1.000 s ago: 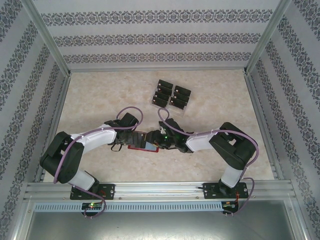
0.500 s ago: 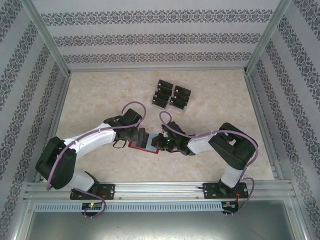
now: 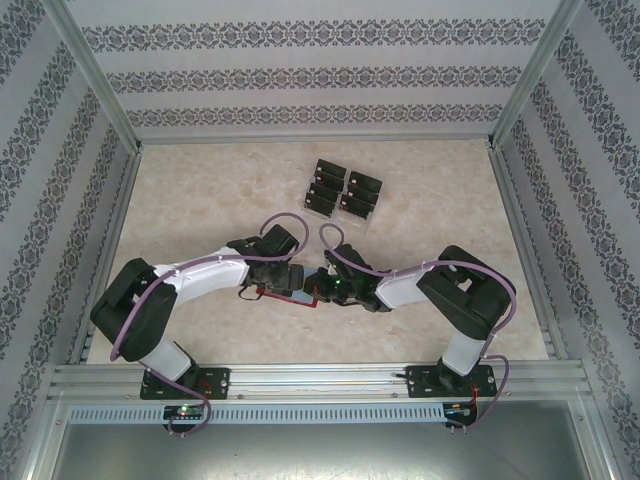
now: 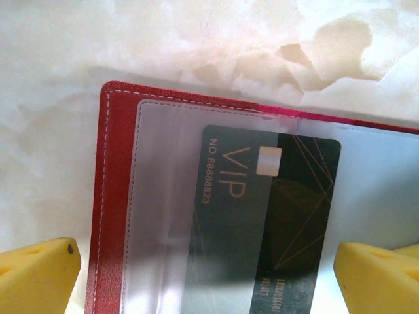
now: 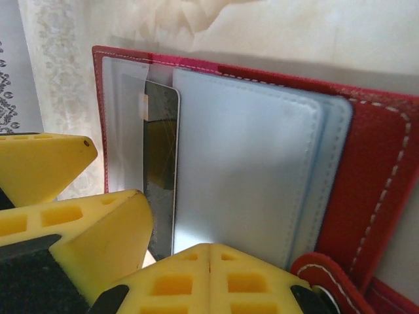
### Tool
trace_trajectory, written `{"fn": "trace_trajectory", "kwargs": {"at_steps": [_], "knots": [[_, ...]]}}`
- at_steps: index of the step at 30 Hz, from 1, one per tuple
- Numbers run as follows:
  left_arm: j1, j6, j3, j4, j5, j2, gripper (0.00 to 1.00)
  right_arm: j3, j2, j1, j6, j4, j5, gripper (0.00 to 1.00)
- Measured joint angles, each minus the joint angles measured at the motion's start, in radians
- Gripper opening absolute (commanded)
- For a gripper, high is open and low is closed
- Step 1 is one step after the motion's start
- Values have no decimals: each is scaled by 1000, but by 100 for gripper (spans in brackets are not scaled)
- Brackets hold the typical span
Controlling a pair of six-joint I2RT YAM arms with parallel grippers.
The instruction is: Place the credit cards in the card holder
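card holder (image 4: 111, 196): red, white stitching, and there's pale grey-blue inside | credit card (image 4: 262, 216): black, gold lines, gold VIP lettering | left fingers (image 4: 36, 275): bright yellow | table (image 3: 200, 190): cream marble | walls (image 3: 320, 75): white with grey damask bands | cables (image 3: 283, 214): purple

Bright even light; soft shadows; wrist views soft-focus; sheen on card holder (image 4: 108, 196).
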Motion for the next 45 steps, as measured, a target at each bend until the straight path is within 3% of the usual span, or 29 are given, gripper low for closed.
{"fn": "trace_trajectory", "kwargs": {"at_steps": [45], "knots": [[54,9,-60,4,-64,-13,100,0,0,-23,-8,-9,-3,0]]}}
